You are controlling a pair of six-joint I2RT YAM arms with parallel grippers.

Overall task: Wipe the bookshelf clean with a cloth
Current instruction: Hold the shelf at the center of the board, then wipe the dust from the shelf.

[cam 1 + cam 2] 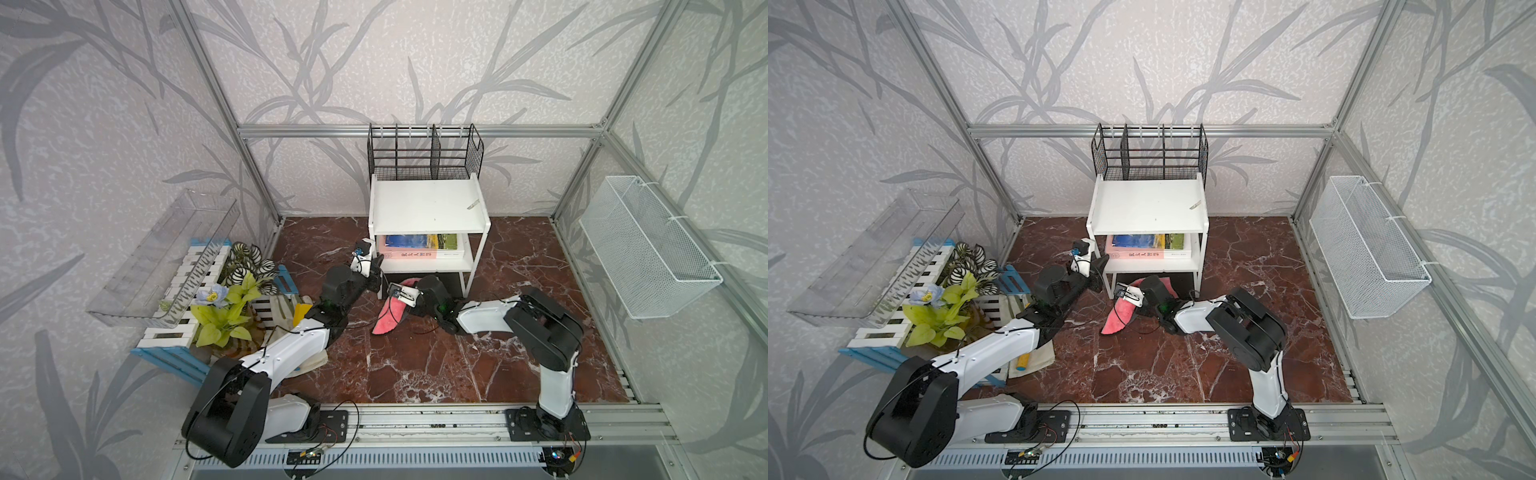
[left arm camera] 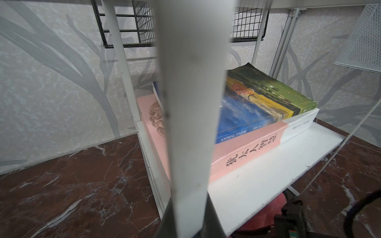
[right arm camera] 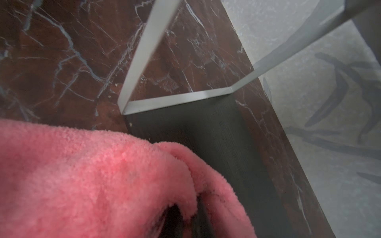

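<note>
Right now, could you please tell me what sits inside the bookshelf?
Inside the bookshelf, on its middle board, a blue-and-green book lies on a thicker pink book. Its top board covers their rear parts in both top views.

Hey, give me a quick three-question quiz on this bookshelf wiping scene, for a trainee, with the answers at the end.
1. True or false: the cloth is spread on the top board of the bookshelf.
2. What is the left tool closed on? A: a book. B: the bookshelf's front leg. C: the cloth.
3. How many books lie on the middle board?
Key: 1 false, the right tool holds it low, by the bookshelf's foot. 2 B. 3 two.
</note>
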